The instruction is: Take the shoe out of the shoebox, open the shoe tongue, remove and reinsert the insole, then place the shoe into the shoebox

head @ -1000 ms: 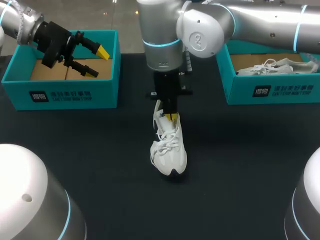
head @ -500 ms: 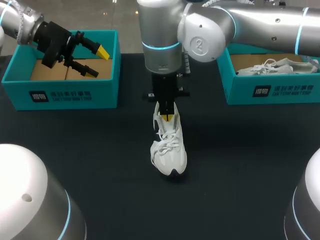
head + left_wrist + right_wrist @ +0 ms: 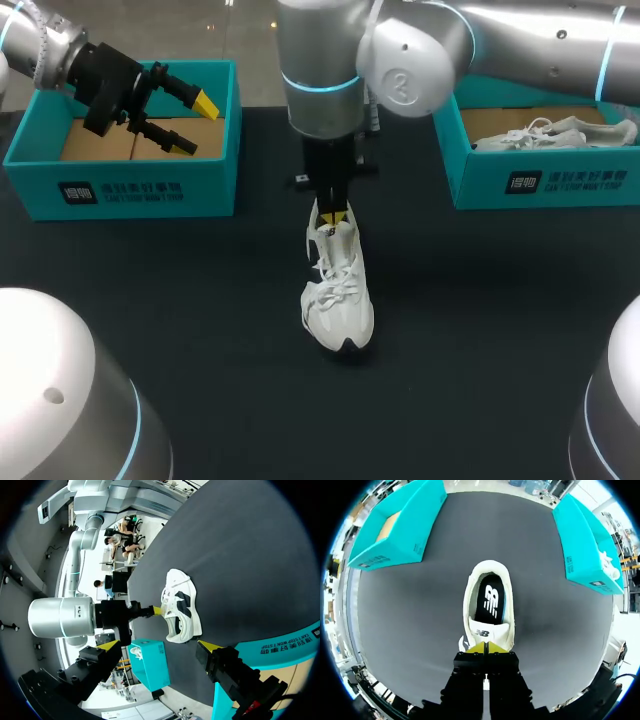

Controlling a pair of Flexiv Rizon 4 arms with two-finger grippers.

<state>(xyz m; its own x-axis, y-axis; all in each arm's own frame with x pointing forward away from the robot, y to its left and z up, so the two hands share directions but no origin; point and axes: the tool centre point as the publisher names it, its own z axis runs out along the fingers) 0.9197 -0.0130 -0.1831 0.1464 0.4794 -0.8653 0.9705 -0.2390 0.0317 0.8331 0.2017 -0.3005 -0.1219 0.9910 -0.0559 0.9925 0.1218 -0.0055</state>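
Tips of our right gripper [image 3: 486, 649] were pressed together over the tongue [image 3: 485, 632] of the shoe [image 3: 488, 597]; we could not see if they pinched it. Left gripper [image 3: 198, 126] was spread.

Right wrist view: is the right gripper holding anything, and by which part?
The right gripper appears shut on the shoe, pinching the top edge of its tongue. The left gripper is open and holds nothing.

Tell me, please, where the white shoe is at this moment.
In the head view, the white shoe stands near the middle of the black table, between the left shoebox and the right shoebox, directly below the right gripper.
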